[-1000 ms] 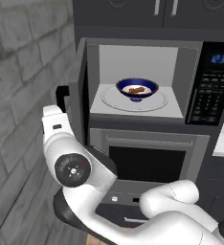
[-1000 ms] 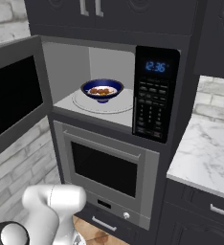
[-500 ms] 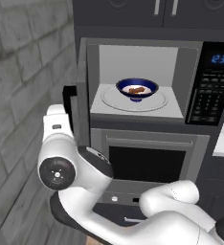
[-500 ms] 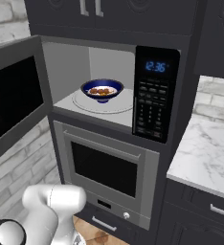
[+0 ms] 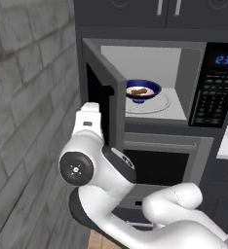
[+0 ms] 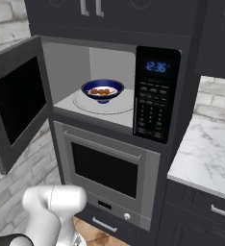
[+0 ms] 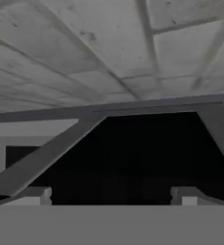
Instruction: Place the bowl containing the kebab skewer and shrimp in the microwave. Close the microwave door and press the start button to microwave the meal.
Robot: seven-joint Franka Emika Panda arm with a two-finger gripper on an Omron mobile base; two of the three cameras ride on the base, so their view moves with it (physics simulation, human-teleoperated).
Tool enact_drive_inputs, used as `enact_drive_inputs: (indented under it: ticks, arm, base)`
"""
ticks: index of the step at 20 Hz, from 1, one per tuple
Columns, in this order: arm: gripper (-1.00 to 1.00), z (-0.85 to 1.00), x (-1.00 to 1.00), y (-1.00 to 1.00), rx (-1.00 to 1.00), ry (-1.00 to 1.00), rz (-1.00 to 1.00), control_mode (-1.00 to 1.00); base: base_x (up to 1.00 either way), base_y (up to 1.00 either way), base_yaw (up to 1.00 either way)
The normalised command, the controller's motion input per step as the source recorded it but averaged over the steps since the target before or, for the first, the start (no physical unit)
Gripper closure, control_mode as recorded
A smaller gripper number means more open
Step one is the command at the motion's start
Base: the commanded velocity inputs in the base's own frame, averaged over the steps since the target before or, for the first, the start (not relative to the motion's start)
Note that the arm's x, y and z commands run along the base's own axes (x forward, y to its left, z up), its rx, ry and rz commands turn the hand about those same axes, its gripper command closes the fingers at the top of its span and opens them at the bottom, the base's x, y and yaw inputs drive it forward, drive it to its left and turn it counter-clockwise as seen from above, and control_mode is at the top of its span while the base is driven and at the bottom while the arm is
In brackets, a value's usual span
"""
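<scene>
Blue-rimmed bowl (image 6: pixel 102 90) sits on the turntable inside the microwave (image 6: pixel 105 91); my gripper (image 7: pixel 111 195), spread and empty behind the half-shut microwave door (image 5: pixel 105 102), should push flat until it latches.

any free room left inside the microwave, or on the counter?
Microwave: bare floor right of the bowl, up to the keypad, plus a strip by the left wall. Marble counter on the right is bare. Tight at the door, where the arm sits.

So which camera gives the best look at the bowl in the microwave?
The right base view: the bowl sits unobstructed on the turntable, food visible. The left base view shows it too, but the microwave door crowds its left edge.
</scene>
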Motion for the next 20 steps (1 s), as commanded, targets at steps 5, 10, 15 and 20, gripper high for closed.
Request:
enact_drive_inputs:
  ticks: [5, 10, 15, 20]
  arm:
    - [-1.00, 0.02, 0.00, -1.00, 0.14, 0.00, -0.08, -1.00]
    - [-1.00, 0.00, 0.00, -1.00, 0.14, 0.00, -0.07, -1.00]
    - [-1.00, 0.00, 0.10, -0.97, 0.14, 0.00, -0.02, -1.00]
    - [-1.00, 0.00, 0.51, -0.65, 0.16, 0.00, 0.02, -1.00]
  base:
    - [0.00, 0.00, 0.00]
    - [0.00, 0.00, 0.00]
    - [0.00, 0.00, 0.00]
    - [0.00, 0.00, 0.00]
